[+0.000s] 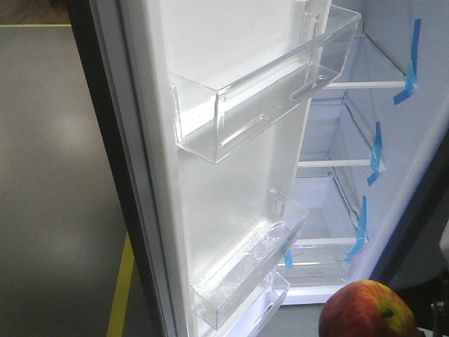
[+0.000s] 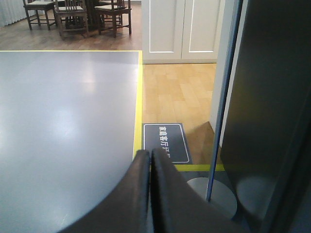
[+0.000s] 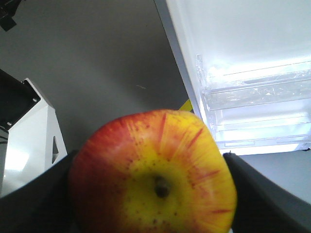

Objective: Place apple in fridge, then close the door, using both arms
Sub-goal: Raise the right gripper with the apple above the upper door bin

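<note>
The apple [image 3: 153,174], red with a yellow patch around its stem dimple, fills the right wrist view. My right gripper [image 3: 151,162] is shut on it, with one black finger [image 3: 34,199] on each side. From the front, the apple [image 1: 366,309] shows at the bottom right, below the open fridge [image 1: 421,140], which is white inside with blue tape strips on its shelves. The door [image 1: 210,42] stands open, showing its white inner face and clear bins. My left gripper [image 2: 150,154] is shut and empty, next to the door's dark grey outer face [image 2: 272,97].
A clear upper bin [image 1: 266,91] and lower bins [image 1: 245,274] jut from the door toward the fridge opening. A yellow floor line [image 2: 138,107] edges the grey floor, with a dark sign mat [image 2: 165,141] and white cabinet [image 2: 180,29] beyond. A white part of my own body is left of the apple in the right wrist view.
</note>
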